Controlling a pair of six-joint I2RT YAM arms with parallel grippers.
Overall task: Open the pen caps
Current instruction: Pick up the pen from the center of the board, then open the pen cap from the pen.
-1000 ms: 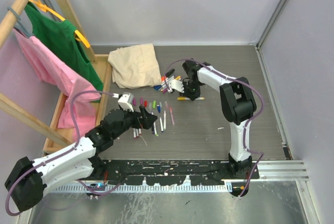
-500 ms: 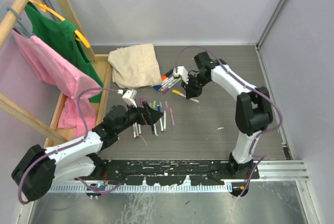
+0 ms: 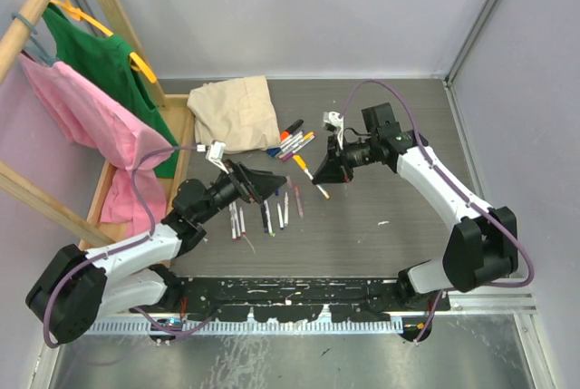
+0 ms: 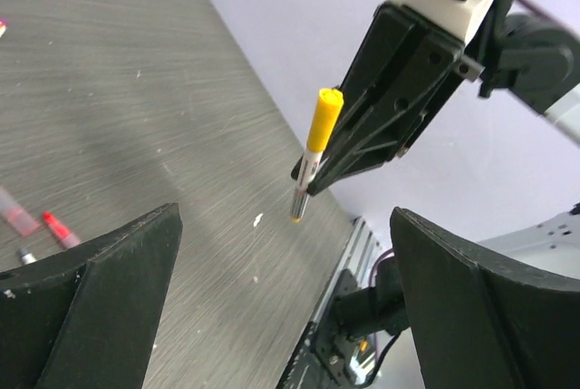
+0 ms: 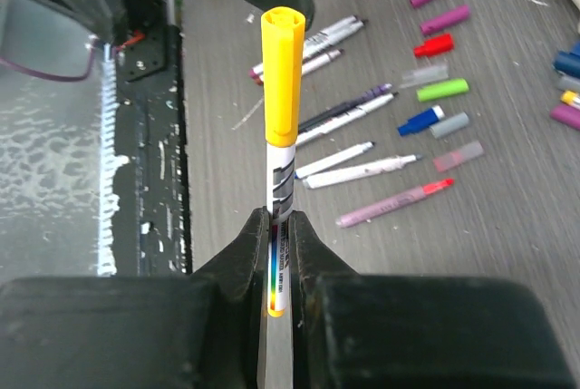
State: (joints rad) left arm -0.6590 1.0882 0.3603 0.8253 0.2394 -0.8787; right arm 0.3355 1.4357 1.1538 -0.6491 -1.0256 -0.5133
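Since a moment ago the right arm (image 3: pixel 426 171) has swung away from the heap of pens (image 3: pixel 292 142) and lifted one pen off the counter (image 3: pixel 381 244). The left arm (image 3: pixel 195 208) has turned to face it.

Now the right jaws are squeezed shut on the pen's white barrel (image 5: pixel 280 180), near its middle. Its yellow cap (image 5: pixel 281 63) sticks out well past the jaw tips, up in the air, and points at the left jaws. These left jaws are spread as wide as they go and hold nothing. The cap hangs in front of them, not yet between them. Loose caps (image 5: pixel 435 44) and bare pens (image 5: pixel 349 112) lie on the counter below the right jaws.

I think the pen is light, thin and stiff. Its plastic looks smooth, so it could slip. The cap probably fits tight. The best place to grab is round the middle of the cap, then pull straight along the pen so nothing bends.
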